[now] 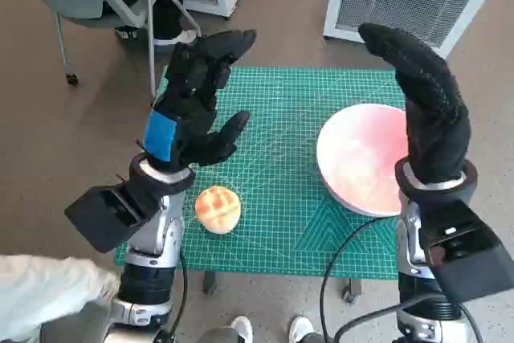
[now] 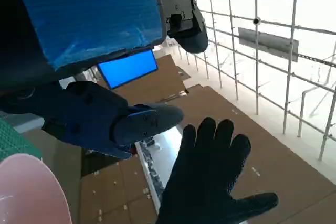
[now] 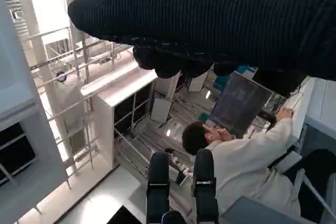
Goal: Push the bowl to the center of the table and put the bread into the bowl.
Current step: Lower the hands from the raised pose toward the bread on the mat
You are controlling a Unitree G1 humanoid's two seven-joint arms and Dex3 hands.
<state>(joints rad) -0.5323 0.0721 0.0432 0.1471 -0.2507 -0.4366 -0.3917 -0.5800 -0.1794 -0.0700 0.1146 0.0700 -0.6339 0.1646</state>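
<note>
Pink bowl (image 1: 363,158) sits at the table's (image 1: 281,198) right edge, just beside the raised right hand (image 1: 430,110), which is the nearer; the bread (image 1: 218,209) lies near the front left corner, below the left hand (image 1: 197,102). Both hands are spread, holding nothing.

Left wrist view: a large part of the bowl shows.

Right wrist view: neither bowl nor bread visible.

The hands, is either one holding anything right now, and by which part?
Nothing is held. The left hand and right hand are both raised and empty; the bread and bowl sit untouched on the table.
</note>
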